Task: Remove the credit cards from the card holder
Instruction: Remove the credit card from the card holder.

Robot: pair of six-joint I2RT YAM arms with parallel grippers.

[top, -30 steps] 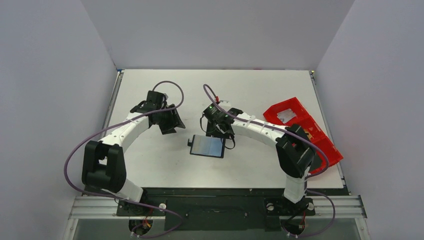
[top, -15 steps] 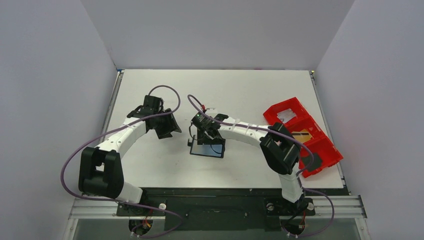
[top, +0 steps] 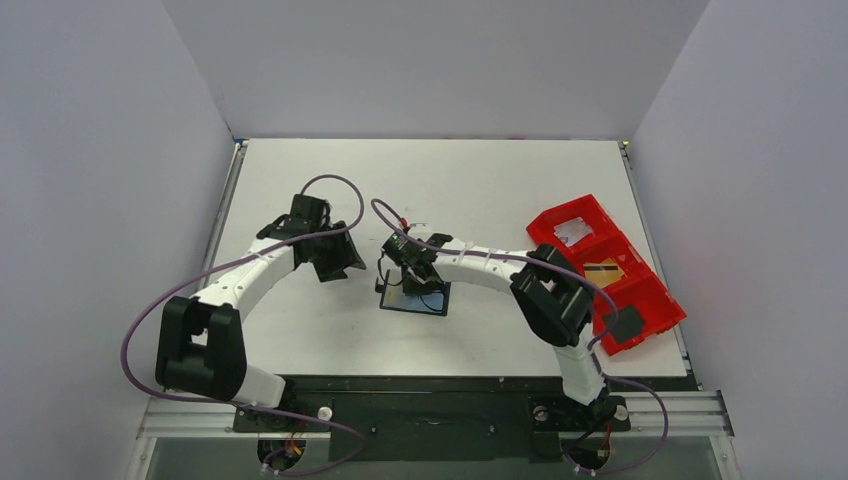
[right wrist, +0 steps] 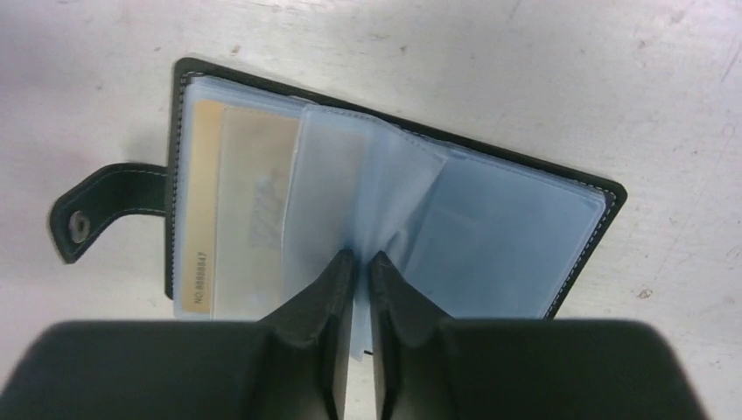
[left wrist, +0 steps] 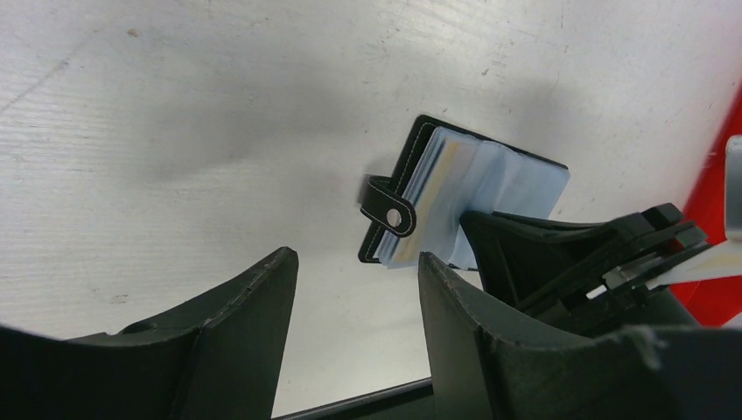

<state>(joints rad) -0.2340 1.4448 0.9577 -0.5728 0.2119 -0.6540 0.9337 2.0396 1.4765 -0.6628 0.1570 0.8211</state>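
The black card holder (top: 432,299) lies open on the white table, its blue-grey plastic sleeves up. It also shows in the left wrist view (left wrist: 516,179) and the right wrist view (right wrist: 499,227). A beige card (right wrist: 245,201) sits in the left sleeve. The closing tab (right wrist: 101,210) sticks out to the left. My right gripper (right wrist: 361,258) is shut on a middle sleeve page, which it holds raised; from above it is over the holder (top: 407,274). My left gripper (top: 336,262) is open and empty, to the left of the holder (left wrist: 354,256).
A red compartment tray (top: 650,295) stands at the right edge of the table, with a card (top: 603,270) in its middle compartment. Its red edge shows in the left wrist view (left wrist: 722,175). The side walls stand close on both sides.
My right gripper has moved left and down onto the open holder and now pinches a sleeve page. My left gripper has shifted slightly towards the near left.
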